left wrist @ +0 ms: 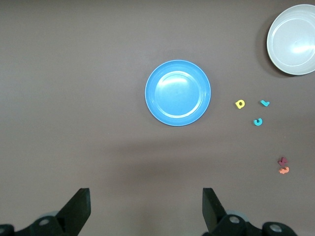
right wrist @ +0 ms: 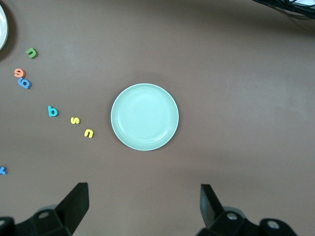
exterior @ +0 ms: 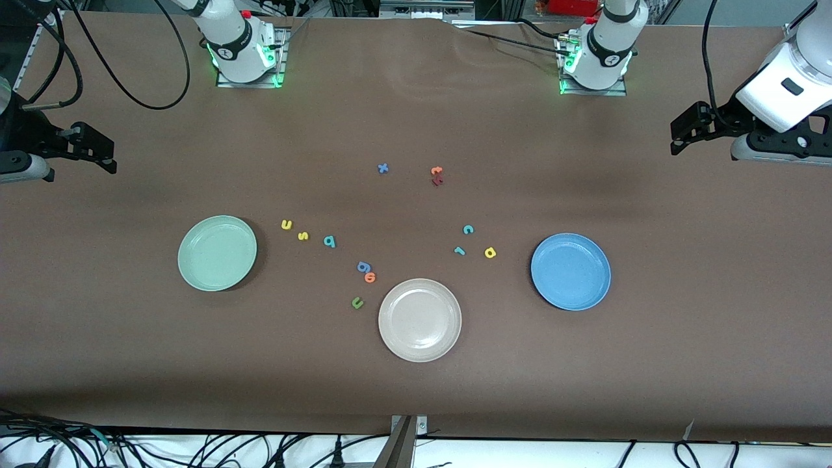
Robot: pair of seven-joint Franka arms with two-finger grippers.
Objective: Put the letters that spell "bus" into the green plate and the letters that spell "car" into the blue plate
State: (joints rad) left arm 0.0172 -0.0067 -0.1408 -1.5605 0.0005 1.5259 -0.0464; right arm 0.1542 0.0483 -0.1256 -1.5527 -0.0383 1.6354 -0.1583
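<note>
Brown cloth-covered table under even light, black cables along its near edge.

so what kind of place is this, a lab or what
Most likely a robotics lab bench. Two robot arm bases are bolted along one edge of a brown-covered table, loose cables trail along its edges, and foam letters and plastic plates are laid out like a sorting test.

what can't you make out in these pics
- Dark red letter: front view, too small to read, and the orange letter touches it.
- Blue x: right wrist view, cut off by the picture's edge.
- Beige plate: left wrist view, partly cut off by the edge.
- Right gripper and left gripper: wrist views show open fingers only; bodies are cut off.
</note>
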